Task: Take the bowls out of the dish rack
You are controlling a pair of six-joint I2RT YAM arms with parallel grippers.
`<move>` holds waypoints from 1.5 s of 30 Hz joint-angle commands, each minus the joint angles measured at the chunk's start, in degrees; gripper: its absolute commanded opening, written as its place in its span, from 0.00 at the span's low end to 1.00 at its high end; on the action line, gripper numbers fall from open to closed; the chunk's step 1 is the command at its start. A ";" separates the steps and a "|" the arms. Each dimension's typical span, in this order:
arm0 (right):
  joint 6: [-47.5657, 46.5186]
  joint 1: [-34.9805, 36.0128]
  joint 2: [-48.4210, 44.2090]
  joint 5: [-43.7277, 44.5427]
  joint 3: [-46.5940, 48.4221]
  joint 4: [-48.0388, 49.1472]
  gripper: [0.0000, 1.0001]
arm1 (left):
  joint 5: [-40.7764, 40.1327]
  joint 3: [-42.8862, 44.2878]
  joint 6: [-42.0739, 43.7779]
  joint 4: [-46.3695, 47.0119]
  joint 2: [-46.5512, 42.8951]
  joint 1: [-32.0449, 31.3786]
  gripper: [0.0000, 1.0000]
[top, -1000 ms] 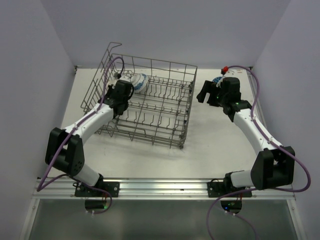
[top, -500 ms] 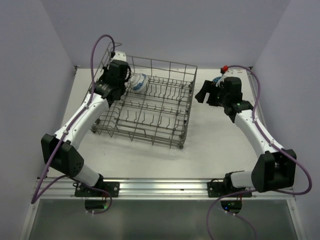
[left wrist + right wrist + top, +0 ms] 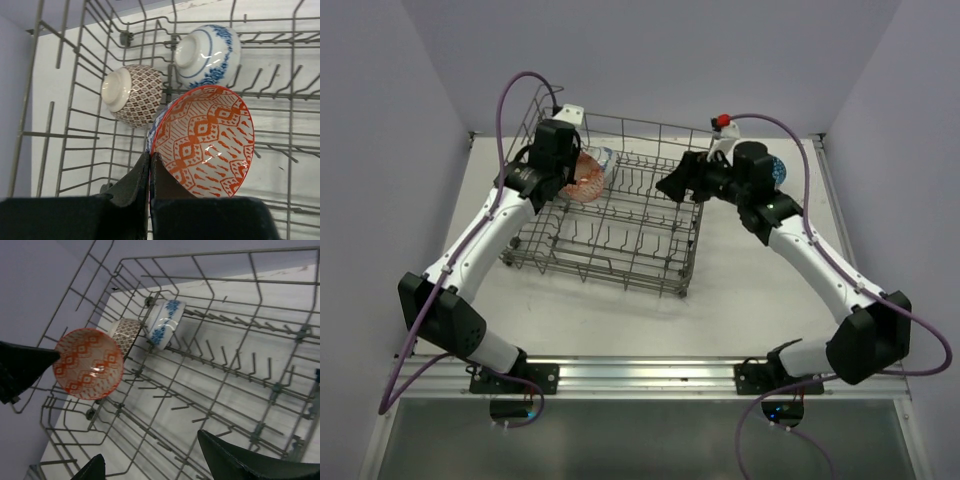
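Observation:
The grey wire dish rack (image 3: 692, 240) stands on the white table. My left gripper (image 3: 150, 156) is shut on the rim of a red-and-white patterned bowl (image 3: 205, 140), which it holds tilted above the rack's back left corner (image 3: 585, 178). Below it, a brown patterned bowl (image 3: 132, 95) and a blue-and-white bowl (image 3: 205, 55) lie on their sides among the tines. My right gripper (image 3: 675, 187) hangs open over the rack's right side, and nothing is between its fingers (image 3: 155, 462). The right wrist view shows the held bowl (image 3: 89, 362) at its left.
Another blue patterned bowl (image 3: 778, 170) sits on the table at the back right, partly hidden behind my right arm. The rack's raised wire handle (image 3: 545, 95) stands at its back left corner. Walls close in the table on three sides.
My left arm has risen from inside the rack with the red patterned bowl in its grip. My right arm has swung left from the table to over the rack.

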 commanded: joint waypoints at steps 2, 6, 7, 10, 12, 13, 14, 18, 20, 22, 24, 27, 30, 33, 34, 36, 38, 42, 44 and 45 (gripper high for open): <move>3.83 4.42 5.24 0.33 4.79 4.37 0.78 | 11.37 1.13 -3.81 4.80 -3.50 -0.55 0.00; 3.57 9.34 9.37 3.58 9.46 2.88 0.77 | 13.76 -0.36 -4.78 5.95 -4.03 -1.26 0.00; 3.83 9.79 10.43 4.63 10.42 2.52 0.77 | 14.20 -0.71 -4.95 6.22 -4.21 -1.52 0.00; 4.45 11.29 14.12 6.22 13.42 1.47 0.77 | 15.96 -1.50 -5.22 7.18 -4.74 -1.96 0.00; 4.71 12.07 15.79 6.58 14.83 1.29 0.77 | 17.19 -1.94 -5.31 7.88 -4.91 -2.05 0.00; 4.89 12.25 17.19 6.84 15.18 1.46 0.77 | 17.71 -2.29 -5.39 8.06 -5.00 -2.22 0.00; 5.15 12.52 18.08 7.45 15.79 1.38 0.77 | 18.76 -2.47 -5.31 8.41 -5.09 -2.31 0.00; 5.15 13.48 21.24 10.88 16.94 0.50 0.75 | 20.00 -2.56 -5.22 8.68 -5.61 -2.40 0.00; 5.59 13.49 22.56 12.02 16.94 0.50 0.73 | 20.35 -2.47 -5.22 8.68 -5.88 -2.49 0.00; 5.77 13.49 23.44 12.55 16.94 0.85 0.70 | 20.70 -2.47 -5.22 8.59 -6.05 -2.49 0.00; 6.12 13.49 24.76 12.47 17.20 1.03 0.68 | 21.67 -2.65 -5.39 8.50 -6.32 -2.49 0.00; 6.47 13.49 25.91 11.33 17.99 1.64 0.50 | 22.55 -3.52 -5.75 9.29 -6.58 -2.40 0.00; 7.78 13.49 25.12 10.71 17.03 4.01 0.25 | 22.99 -4.92 -6.10 10.35 -6.50 -2.49 0.00; 10.07 13.40 23.80 10.80 15.97 5.25 0.06 | 23.17 -6.60 -6.27 11.84 -6.84 -2.58 0.00; 10.34 13.40 23.45 11.06 15.88 5.25 0.00 | 22.99 -7.65 -6.45 12.37 -6.93 -2.58 0.00; 10.69 13.40 22.57 11.24 16.06 4.63 0.00 | 22.29 -8.36 -6.45 13.42 -7.11 -2.49 0.00; 10.69 13.40 21.78 12.63 16.32 3.14 0.00 | 21.94 -9.50 -6.45 14.47 -7.55 -2.58 0.19; 11.13 12.52 20.11 14.84 17.11 -0.11 0.00 | 20.36 -9.15 -5.92 16.06 -8.51 -2.49 0.66; 11.74 11.82 18.70 15.19 17.55 -1.60 0.00 | 17.99 -7.50 -5.75 16.59 -8.96 -2.58 0.81; 12.00 10.86 18.18 15.54 17.81 -2.31 0.00 | 16.94 -6.70 -5.49 16.59 -9.04 -2.49 0.92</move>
